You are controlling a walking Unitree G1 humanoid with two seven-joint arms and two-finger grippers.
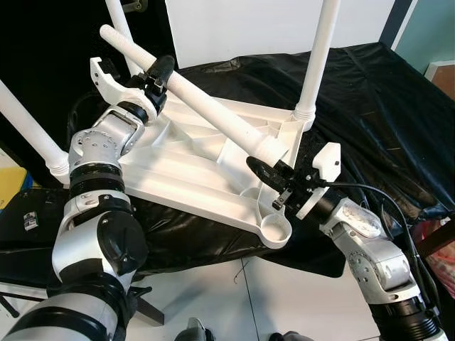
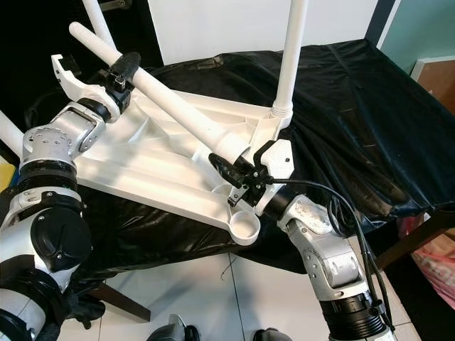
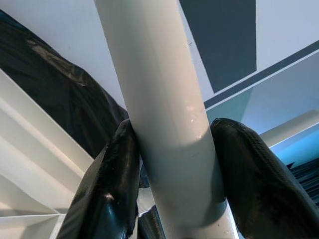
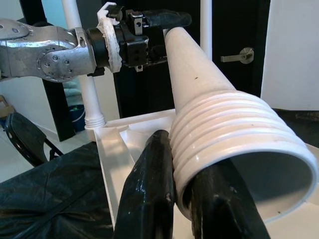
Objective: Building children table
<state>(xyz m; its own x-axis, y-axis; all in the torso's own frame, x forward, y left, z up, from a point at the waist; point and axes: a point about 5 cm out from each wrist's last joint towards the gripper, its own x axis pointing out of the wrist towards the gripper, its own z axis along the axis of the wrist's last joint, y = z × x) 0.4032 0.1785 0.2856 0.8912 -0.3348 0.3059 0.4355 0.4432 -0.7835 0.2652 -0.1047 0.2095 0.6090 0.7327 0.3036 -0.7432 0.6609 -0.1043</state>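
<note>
Holding one loose white leg (image 1: 206, 106) between both arms — left tool (image 1: 158, 77) clenched around the smooth shaft toward 10 o'clock, right tool (image 1: 274, 172) pinching the ribbed, threaded end toward 4 o'clock. Lying upside down on a black-draped surface (image 1: 370, 99), the white tabletop (image 1: 185, 177), ribbed underside facing up. Already standing upright from its corners: one leg (image 1: 316, 57) at 1 o'clock, another (image 1: 28, 131) at 9 o'clock, a third (image 1: 119, 21) at 11 o'clock. Still waiting at the near corner, around 6 o'clock, the open round socket (image 1: 274, 232), just beside and below the right tool.

Judging the step as seating this last leg. Doing it well probably means:
- swinging the far end up with the left tool until the shaft is standing straight over the socket, not slanting;
- lowering the threaded mouth squarely onto the socket rim — any tilt risking cross-threading;
- sliding the right tool's fingers (image 4: 149, 194) off the ribs before the threads engage, since they are lying against the very part that must enter;
- turning gently, keeping light downward pressure, watching that the tabletop is not sliding on the slick black sheet.
</note>
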